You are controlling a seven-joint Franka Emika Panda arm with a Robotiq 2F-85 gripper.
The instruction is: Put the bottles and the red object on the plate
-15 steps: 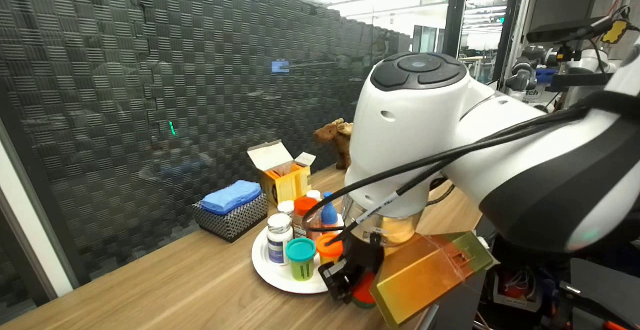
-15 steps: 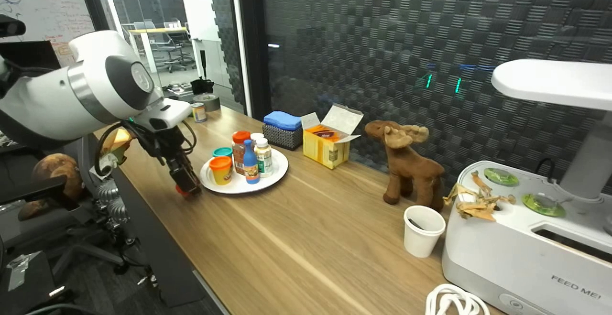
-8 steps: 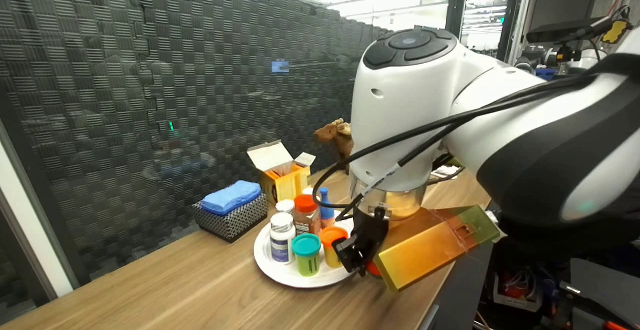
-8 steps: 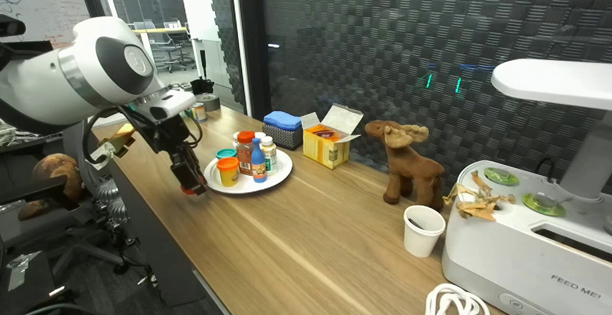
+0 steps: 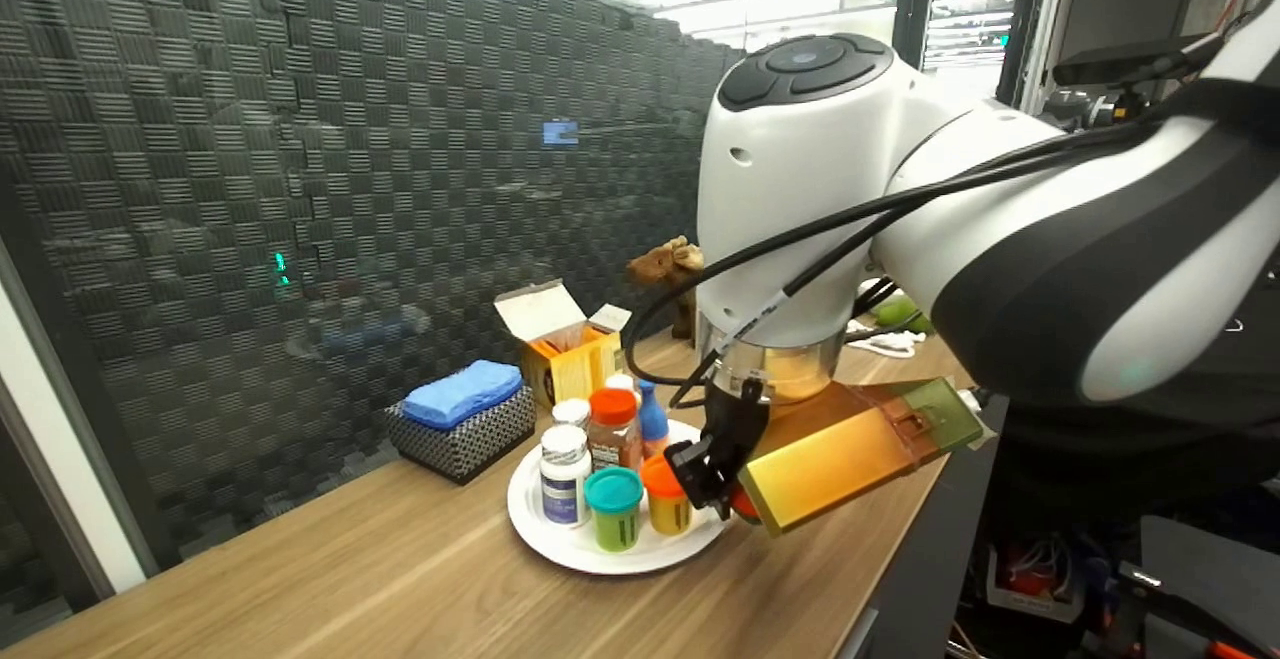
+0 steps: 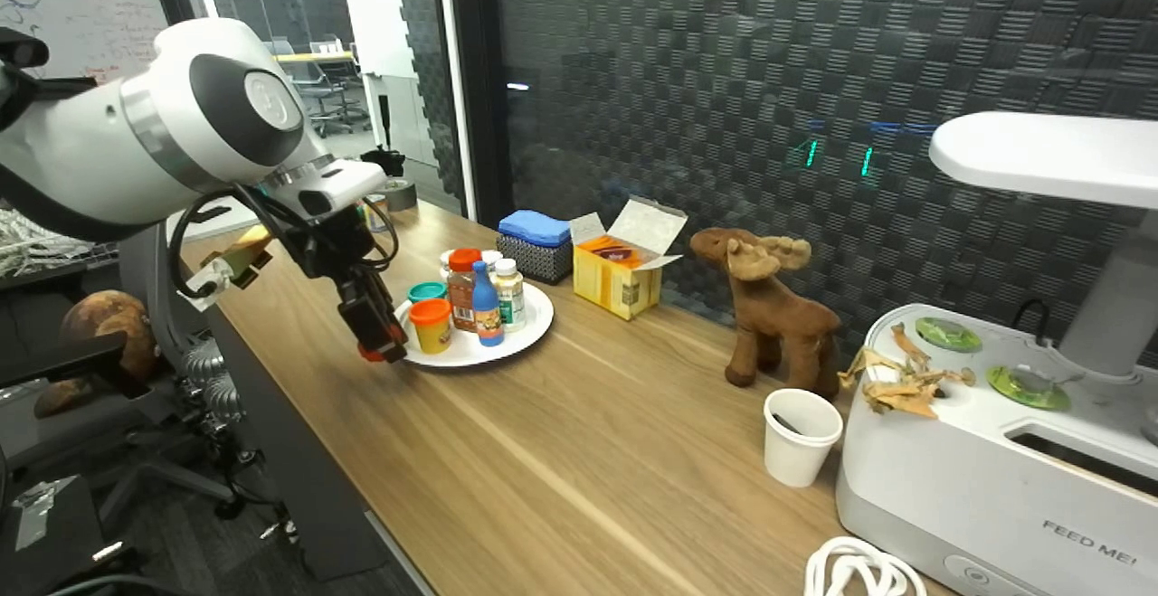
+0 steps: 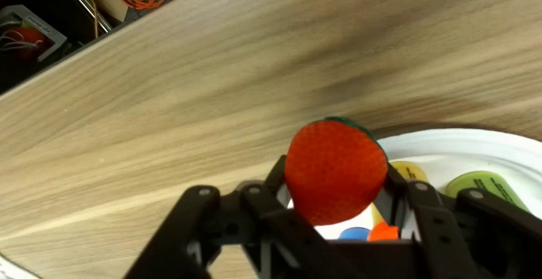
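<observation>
Red and roundish, with dark green along its upper edge, the strawberry-like object (image 7: 336, 169) sits pinched in our gripper (image 7: 336, 175), jaws pressing from both sides. Over the last second we have raised it and swung it toward the white plate (image 6: 536, 309); it now looks clear of the wood tabletop (image 7: 178, 88). In that exterior view the plate has slid slightly toward 3 o'clock with its cargo, perhaps nudged by us, and everything aboard stands upright. Our load hangs at about 9 o'clock of the plate there, just beside the rim.

Nearest to it on the plate is the orange-lidded yellow tub (image 6: 432, 329); whether we touch it, we cannot tell. Also aboard are the teal-lidded green tub (image 5: 614, 521), red-capped jar (image 5: 613, 436), blue bottle (image 6: 486, 305) and white pill bottles (image 5: 565, 484). So we judge the red piece the last one left, with only its placing to do. From the wrist, the plate lies toward 4 o'clock. We should gain height before crossing, since the orange lid stands in our way and a bump could topple its neighbours.
</observation>
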